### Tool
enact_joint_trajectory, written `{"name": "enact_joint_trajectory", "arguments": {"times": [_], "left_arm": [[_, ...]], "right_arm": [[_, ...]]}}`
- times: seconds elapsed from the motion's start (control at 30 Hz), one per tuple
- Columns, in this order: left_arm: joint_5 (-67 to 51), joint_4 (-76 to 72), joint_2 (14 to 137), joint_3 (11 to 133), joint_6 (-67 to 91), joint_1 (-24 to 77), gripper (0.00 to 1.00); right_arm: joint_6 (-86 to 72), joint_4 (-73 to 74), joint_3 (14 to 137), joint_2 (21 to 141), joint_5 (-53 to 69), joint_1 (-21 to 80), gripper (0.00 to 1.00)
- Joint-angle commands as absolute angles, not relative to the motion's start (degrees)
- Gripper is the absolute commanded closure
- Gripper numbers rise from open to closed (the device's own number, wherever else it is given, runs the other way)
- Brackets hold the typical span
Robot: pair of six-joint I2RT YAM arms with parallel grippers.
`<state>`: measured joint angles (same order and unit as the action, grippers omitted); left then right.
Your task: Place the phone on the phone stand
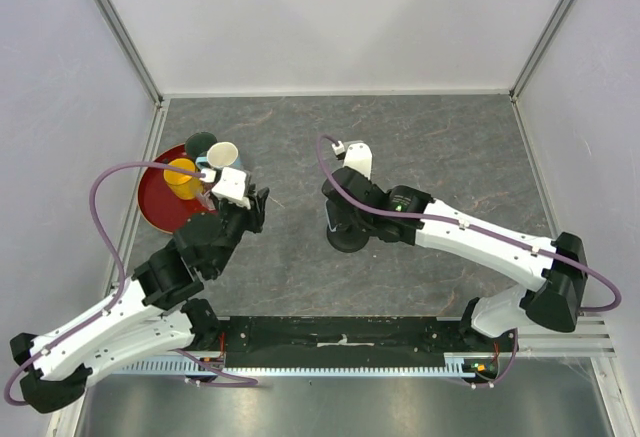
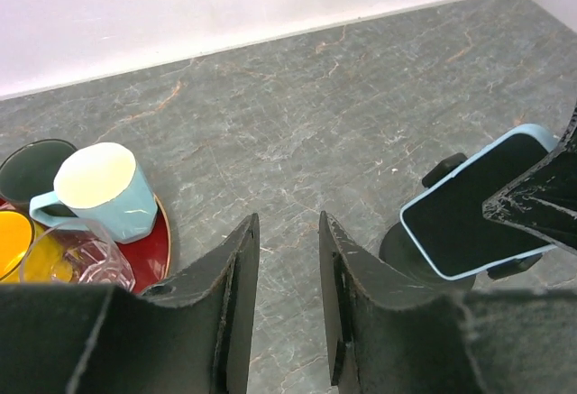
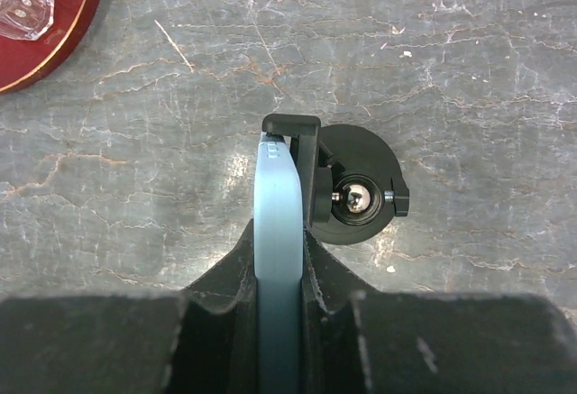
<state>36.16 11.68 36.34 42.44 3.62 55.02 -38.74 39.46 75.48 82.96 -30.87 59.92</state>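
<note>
The phone, black screen in a light blue case, leans tilted against the cradle of the black phone stand. In the right wrist view the phone shows edge-on, its far end under the stand's clamp arm, beside the round base. My right gripper is shut on the phone's near end; it also shows in the top view, where it hides the phone above the stand. My left gripper is open and empty, left of the stand, high over the table.
A red tray at the left holds a light blue mug, a clear glass, a yellow cup and a dark cup. White walls enclose the grey table on three sides.
</note>
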Motion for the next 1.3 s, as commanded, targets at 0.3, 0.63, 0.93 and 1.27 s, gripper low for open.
{"name": "enact_joint_trajectory", "arguments": {"times": [0.3,0.63,0.93,1.27], "left_arm": [[32.0,10.4,39.7,43.2,1.7,55.0,0.61],[23.6,10.4,43.5,43.9,2.1,54.9,0.61],[13.1,11.0,48.3,45.5,3.1,54.3,0.61],[11.8,10.9,47.6,45.5,3.7,53.0,0.61]], "right_arm": [[-27.7,45.7,69.1,73.3,-22.6,55.9,0.39],[-21.0,44.8,66.6,66.3,-24.7,52.2,0.34],[-22.1,50.8,68.9,67.5,-35.7,52.0,0.36],[-23.6,35.5,60.5,55.8,-13.8,52.1,0.02]]}}
